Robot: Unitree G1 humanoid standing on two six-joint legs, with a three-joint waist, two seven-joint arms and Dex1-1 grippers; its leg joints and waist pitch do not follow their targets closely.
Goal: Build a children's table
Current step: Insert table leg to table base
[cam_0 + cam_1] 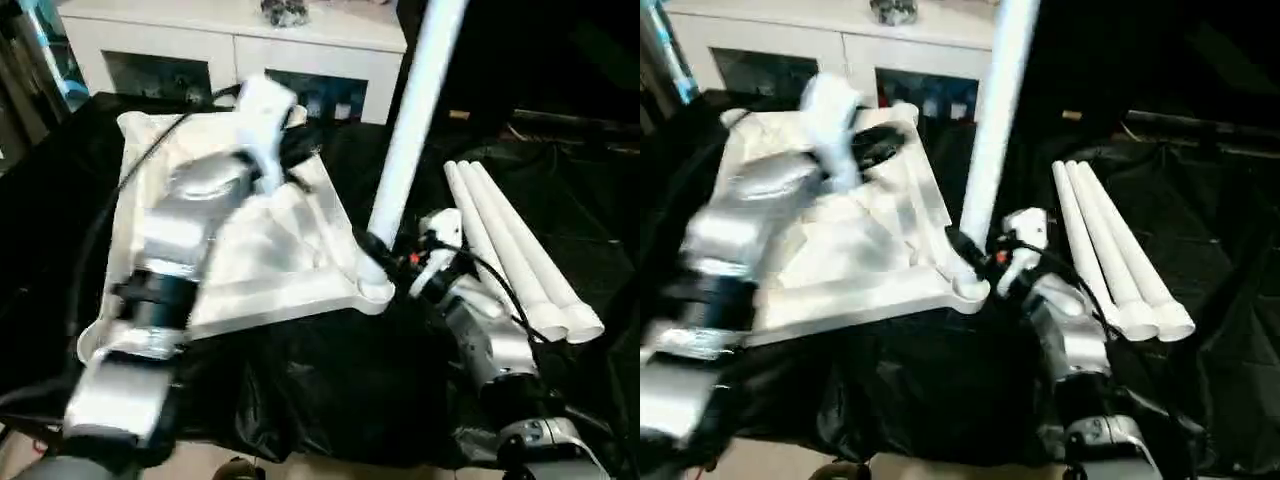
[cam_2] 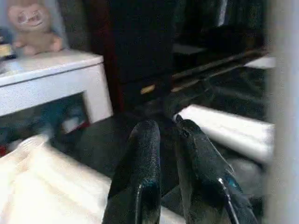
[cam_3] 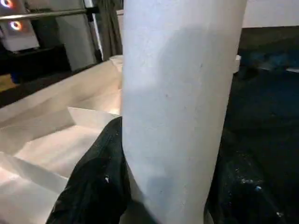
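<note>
The white table top (image 1: 270, 250) lies underside up on black cloth. One white leg (image 1: 415, 110) stands upright in its near right corner socket (image 1: 375, 292). My right gripper (image 1: 385, 255) is shut on this leg just above the socket, and a black finger (image 3: 93, 186) presses its side. My left gripper (image 2: 167, 125) hangs over the far right part of the top, fingers a narrow gap apart with nothing between them. Three more legs (image 1: 520, 260) lie side by side on the cloth to the right.
A white cabinet with glass doors (image 1: 230, 45) stands behind the table top, with a plush toy (image 2: 32, 25) on it. Black cloth (image 1: 330, 390) covers the work surface and hangs over its front edge.
</note>
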